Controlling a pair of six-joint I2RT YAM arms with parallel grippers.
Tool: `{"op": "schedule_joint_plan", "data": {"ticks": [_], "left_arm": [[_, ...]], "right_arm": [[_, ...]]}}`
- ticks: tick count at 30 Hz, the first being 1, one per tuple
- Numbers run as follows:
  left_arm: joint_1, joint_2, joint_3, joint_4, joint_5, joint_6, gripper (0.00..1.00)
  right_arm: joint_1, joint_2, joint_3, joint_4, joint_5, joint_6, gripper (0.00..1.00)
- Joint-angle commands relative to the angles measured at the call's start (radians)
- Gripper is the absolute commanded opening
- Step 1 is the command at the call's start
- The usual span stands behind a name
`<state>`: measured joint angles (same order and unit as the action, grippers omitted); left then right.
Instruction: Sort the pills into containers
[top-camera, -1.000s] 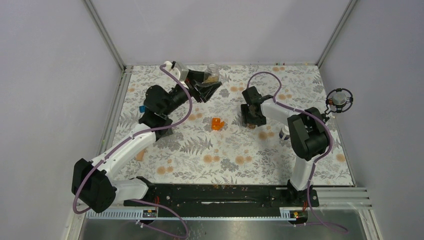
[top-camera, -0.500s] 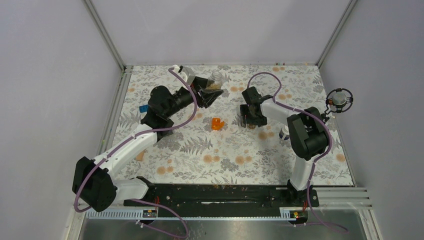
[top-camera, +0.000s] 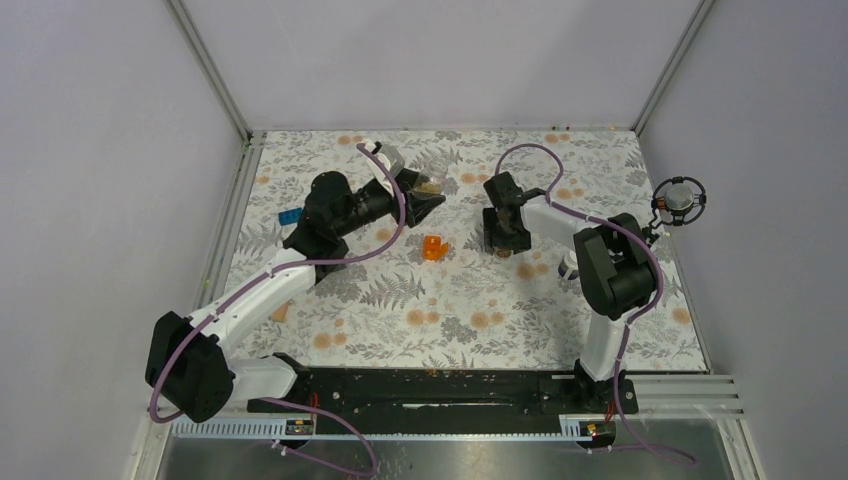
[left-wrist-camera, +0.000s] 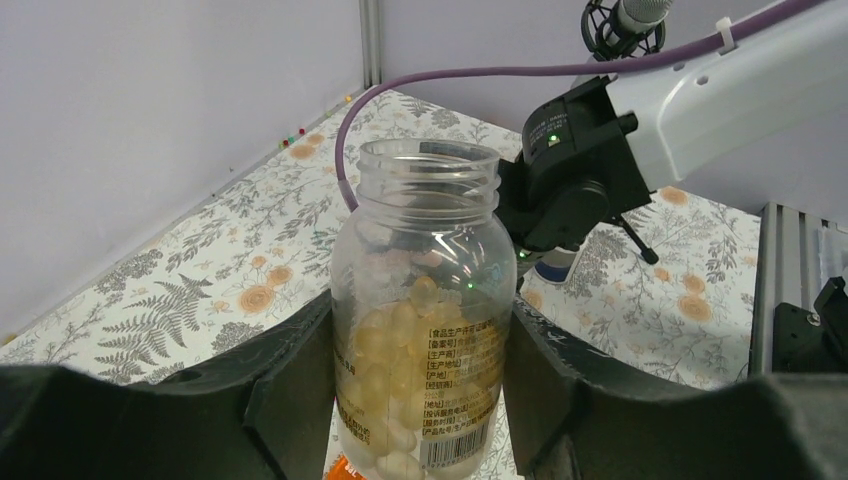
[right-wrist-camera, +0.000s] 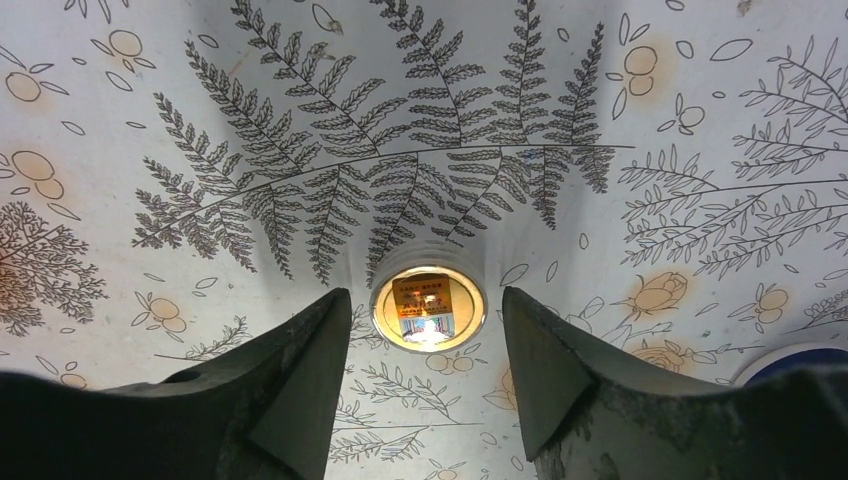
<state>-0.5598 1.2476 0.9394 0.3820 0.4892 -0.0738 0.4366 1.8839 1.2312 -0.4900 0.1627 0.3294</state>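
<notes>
My left gripper (left-wrist-camera: 420, 335) is shut on a clear bottle (left-wrist-camera: 418, 300) with an open mouth, part full of pale yellow pills, held upright. In the top view this bottle (top-camera: 431, 183) is left of centre at the back, in the left gripper (top-camera: 424, 197). A translucent orange box (top-camera: 433, 248) lies mid-table; its edge shows under the bottle (left-wrist-camera: 338, 468). My right gripper (right-wrist-camera: 425, 296) is open and points straight down over a small container (right-wrist-camera: 428, 309) with a shiny gold top, which stands between the fingers. In the top view the right gripper (top-camera: 498, 238) is right of the orange box.
A white-and-dark little bottle (top-camera: 568, 268) stands right of my right gripper, also in the left wrist view (left-wrist-camera: 556, 270). A blue brick (top-camera: 287, 216) lies at the left edge. A small tan piece (top-camera: 279, 312) lies near left. A microphone (top-camera: 680, 200) hangs at the right wall.
My left arm has lowered the clear bottle a little. The right arm has not moved.
</notes>
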Motion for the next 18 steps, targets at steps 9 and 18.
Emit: {"op": "schedule_joint_plan", "data": {"ticks": [9,18], "left_arm": [[0.005,0.011,-0.005,0.009,0.061,0.031,0.00],[0.005,0.028,0.000,-0.042,0.065,0.064,0.00]], "right_arm": [[-0.027,0.036,0.045,-0.023,-0.038,0.027,0.57],[-0.031,-0.029,0.059,-0.024,-0.078,-0.003,0.34]]}}
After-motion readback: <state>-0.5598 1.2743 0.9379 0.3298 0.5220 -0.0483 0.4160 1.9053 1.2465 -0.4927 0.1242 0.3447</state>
